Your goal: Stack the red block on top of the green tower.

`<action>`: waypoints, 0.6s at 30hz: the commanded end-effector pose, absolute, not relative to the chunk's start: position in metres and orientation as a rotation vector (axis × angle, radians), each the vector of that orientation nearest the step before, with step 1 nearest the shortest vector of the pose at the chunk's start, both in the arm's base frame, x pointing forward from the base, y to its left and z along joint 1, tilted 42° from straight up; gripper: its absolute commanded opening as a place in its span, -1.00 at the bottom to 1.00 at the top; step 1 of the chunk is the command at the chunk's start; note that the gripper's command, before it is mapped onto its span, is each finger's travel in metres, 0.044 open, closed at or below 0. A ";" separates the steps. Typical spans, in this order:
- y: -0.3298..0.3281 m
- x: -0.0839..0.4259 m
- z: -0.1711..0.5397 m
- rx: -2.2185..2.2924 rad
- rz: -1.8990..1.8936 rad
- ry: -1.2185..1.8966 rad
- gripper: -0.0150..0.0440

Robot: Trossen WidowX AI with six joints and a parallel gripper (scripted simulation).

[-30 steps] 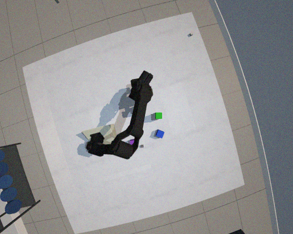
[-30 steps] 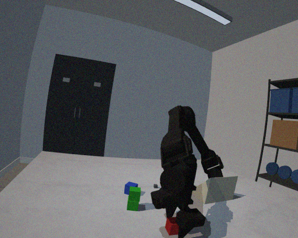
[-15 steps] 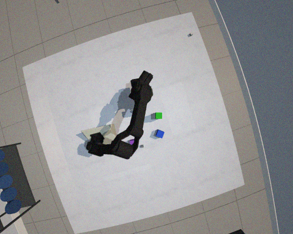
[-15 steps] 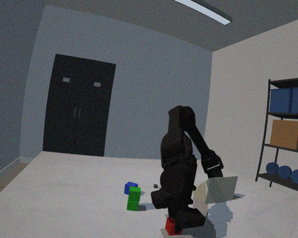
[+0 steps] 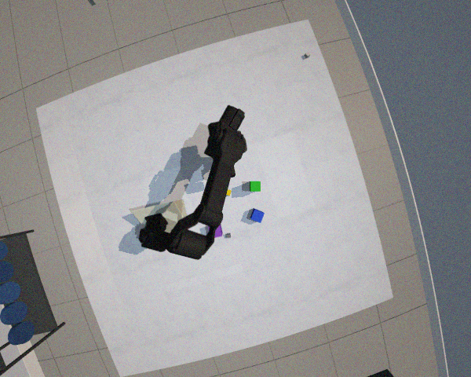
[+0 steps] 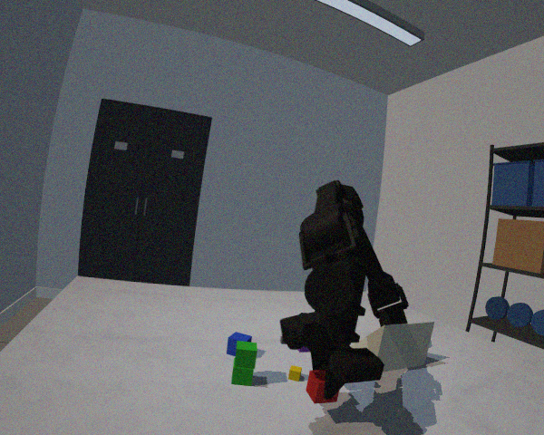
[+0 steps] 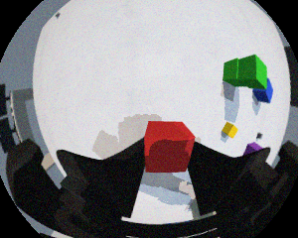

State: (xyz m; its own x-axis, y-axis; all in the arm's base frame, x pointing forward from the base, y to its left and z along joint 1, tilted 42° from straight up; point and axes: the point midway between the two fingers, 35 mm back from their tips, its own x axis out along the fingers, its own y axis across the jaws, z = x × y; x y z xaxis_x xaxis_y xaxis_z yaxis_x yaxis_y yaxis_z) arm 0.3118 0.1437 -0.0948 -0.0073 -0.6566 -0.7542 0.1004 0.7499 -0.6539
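Observation:
The red block [image 6: 315,391] [image 7: 169,131] is between the two black fingers in the wrist view and appears slightly above the table, with shadow beyond its lower edge. My gripper [image 6: 323,384] [image 7: 165,141] is shut on it, one finger against each side. The arm hides the block in the top view. The green tower [image 5: 255,186] [image 6: 245,356] [image 7: 252,70] is two green blocks high and stands upright. It is left of the gripper in the exterior view and at the upper right in the wrist view, apart from the red block.
A blue block [image 5: 257,215] [image 6: 232,344] [image 7: 266,93] is near the tower. A small yellow block [image 5: 228,192] [image 6: 295,373] [image 7: 229,130] lies between tower and gripper. A purple block [image 5: 218,232] [image 7: 253,148] and small grey cube [image 5: 228,235] [image 7: 259,135] lie nearby. A pale wedge-like object [image 6: 403,348] stands by the arm.

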 end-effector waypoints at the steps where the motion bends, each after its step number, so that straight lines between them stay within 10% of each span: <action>1: 0.156 0.311 -0.082 -0.472 -0.637 1.472 -0.49; 18: 0.188 0.313 -0.045 -0.472 -0.636 1.473 -0.49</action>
